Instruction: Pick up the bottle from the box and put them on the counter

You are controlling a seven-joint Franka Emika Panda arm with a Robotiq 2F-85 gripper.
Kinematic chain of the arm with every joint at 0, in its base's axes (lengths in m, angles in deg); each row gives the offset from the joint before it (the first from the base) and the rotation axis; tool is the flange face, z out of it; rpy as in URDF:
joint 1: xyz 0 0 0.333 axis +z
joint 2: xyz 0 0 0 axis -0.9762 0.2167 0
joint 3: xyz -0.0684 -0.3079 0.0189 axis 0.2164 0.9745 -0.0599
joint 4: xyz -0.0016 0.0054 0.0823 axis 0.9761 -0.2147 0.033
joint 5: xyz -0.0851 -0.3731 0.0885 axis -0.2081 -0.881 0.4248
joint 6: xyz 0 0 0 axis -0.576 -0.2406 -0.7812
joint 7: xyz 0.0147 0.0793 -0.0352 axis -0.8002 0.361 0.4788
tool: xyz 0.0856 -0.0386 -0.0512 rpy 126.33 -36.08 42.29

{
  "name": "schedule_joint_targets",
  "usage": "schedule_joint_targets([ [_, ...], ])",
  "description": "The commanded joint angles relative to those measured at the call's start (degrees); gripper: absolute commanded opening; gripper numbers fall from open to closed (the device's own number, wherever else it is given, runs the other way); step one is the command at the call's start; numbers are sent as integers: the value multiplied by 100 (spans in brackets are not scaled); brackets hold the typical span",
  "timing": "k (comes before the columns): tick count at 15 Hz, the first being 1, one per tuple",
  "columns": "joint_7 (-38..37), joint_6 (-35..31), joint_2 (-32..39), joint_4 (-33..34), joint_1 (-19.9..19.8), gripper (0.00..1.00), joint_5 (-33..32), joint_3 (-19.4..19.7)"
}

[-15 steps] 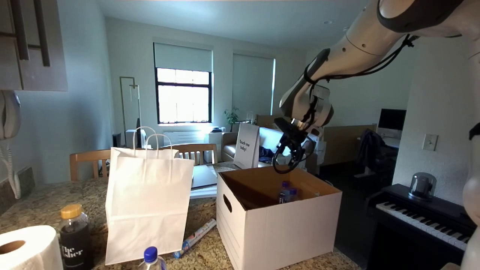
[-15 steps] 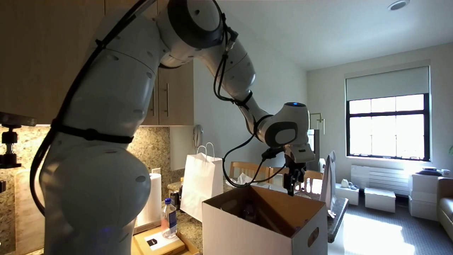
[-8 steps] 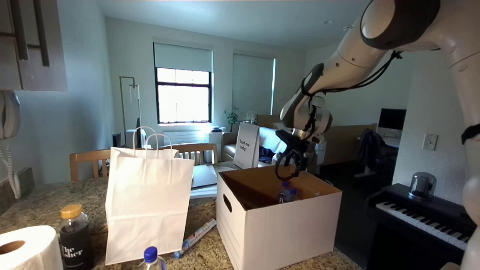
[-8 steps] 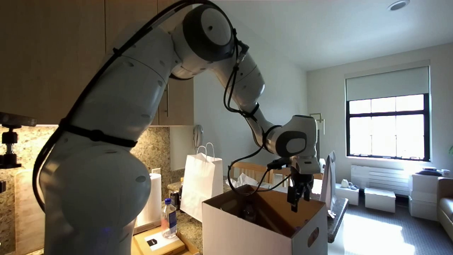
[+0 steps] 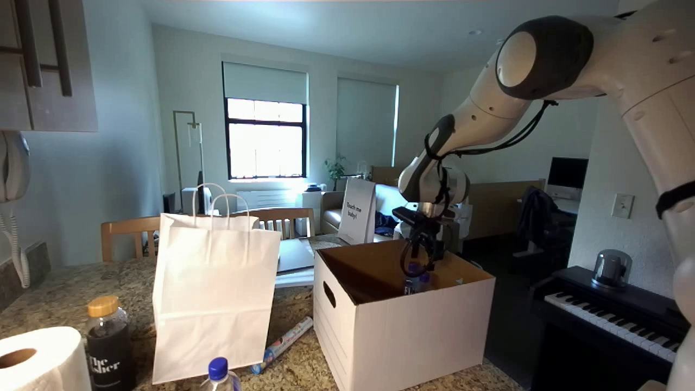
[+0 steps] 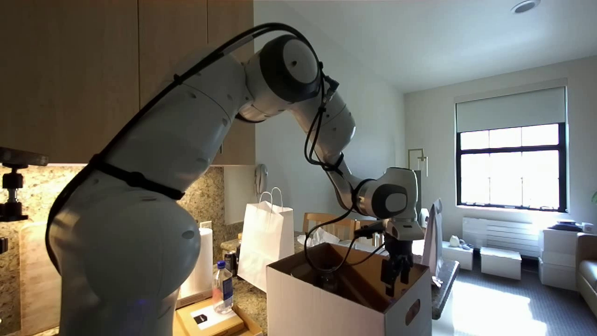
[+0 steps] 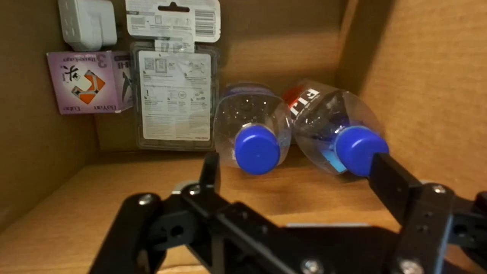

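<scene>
The white cardboard box stands on the speckled, stone-like counter. Inside: two clear plastic bottles with round blue caps, one label legible as "FIJ"; a purple carton marked "DaYan Cube". The gripper hangs over the bottles, fingers spread and released.

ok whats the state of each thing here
Black two-finger gripper: open, holding nothing
Large white cardboard box: open on top
Blue-capped clear plastic bottle with white lettering, inside: closed
Second such bottle, beside it: closed
Third such bottle, outside the box: closed, upright
White paper bag with handles: upright
Dark jar with amber lid: closed
Pale window blind: partly lowered
</scene>
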Motion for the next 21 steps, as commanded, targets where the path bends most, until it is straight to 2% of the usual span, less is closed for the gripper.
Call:
schedule_joint_targets([
  [1, -217, 334, 214, 270, 120, 100, -353, 97],
  [5, -161, 488, 312, 381, 143, 100, -487, 98],
  [8, -70, 907, 366, 483, 85, 100, -475, 37],
  [12, -83, 1123, 381, 545, 78, 100, -468, 32],
  [21, -50, 984, 252, 372, 35, 100, -411, 51],
])
